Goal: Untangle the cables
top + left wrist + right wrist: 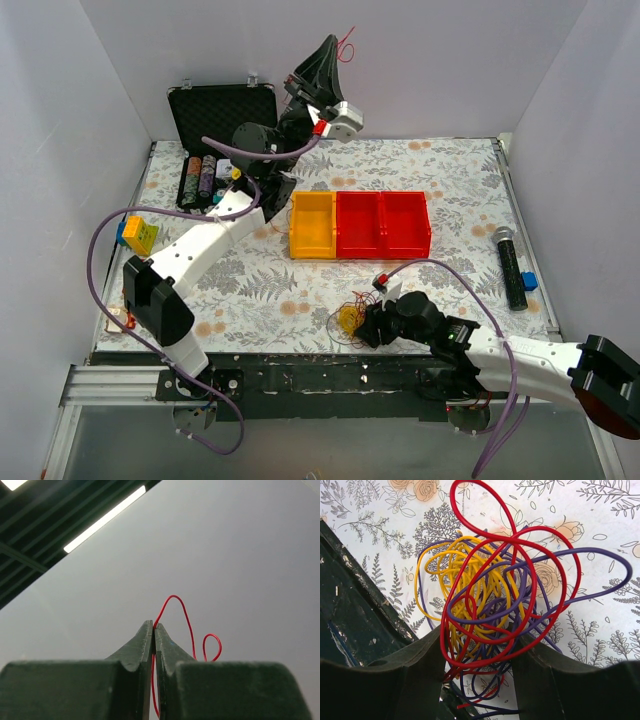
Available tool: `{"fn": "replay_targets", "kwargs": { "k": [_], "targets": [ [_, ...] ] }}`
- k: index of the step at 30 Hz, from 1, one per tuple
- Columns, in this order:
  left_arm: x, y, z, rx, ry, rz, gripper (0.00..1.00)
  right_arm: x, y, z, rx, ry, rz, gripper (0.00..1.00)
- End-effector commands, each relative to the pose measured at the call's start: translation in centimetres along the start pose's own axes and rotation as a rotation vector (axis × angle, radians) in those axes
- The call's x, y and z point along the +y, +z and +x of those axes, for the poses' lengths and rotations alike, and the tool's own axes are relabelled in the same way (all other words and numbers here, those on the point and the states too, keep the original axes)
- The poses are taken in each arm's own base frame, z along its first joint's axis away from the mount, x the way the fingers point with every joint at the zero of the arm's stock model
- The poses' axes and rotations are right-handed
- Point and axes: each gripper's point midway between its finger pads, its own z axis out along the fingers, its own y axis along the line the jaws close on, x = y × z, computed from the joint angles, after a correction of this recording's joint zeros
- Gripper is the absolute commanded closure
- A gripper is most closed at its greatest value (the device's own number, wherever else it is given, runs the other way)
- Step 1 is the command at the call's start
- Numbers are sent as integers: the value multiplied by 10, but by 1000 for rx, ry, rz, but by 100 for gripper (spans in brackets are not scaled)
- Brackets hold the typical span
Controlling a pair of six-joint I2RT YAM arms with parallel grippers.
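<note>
The cables (348,320) lie as a tangled bundle of red, yellow and purple thin wires (490,590) on the floral table near its front edge. My right gripper (368,325) is low at the bundle's right side. Its fingers stand apart, and the lower loops of the tangle run between them (480,637). My left gripper (335,45) is raised high at the back, pointing up at the wall. It is shut on a single red wire (187,620), which loops up out of the fingertips (153,625) and curls to the right. That red wire (347,45) hangs apart from the bundle.
A yellow bin (312,224) and two red bins (383,222) sit in a row mid-table. An open black case (222,110) stands at the back left. A black cylinder (511,265) lies at the right edge, and a yellow and blue block (138,234) at the left edge.
</note>
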Motion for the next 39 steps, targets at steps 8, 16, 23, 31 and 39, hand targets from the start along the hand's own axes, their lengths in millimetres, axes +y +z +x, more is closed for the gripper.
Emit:
{"fn": "replay_targets", "kwargs": {
  "k": [8, 16, 23, 31, 39],
  "targets": [
    [76, 11, -57, -158, 134, -166, 100, 0, 0, -1, -18, 3, -7, 42],
    [115, 27, -85, -262, 190, -305, 100, 0, -2, -3, -31, 4, -5, 42],
    [117, 28, -93, -321, 257, -329, 100, 0, -2, -3, -33, 4, -8, 42],
    [86, 21, -73, -275, 223, -245, 100, -1, -3, -2, -38, 9, -5, 42],
    [60, 22, -50, -230, 192, -207, 100, -3, -3, -2, -46, 10, 1, 42]
  ]
}}
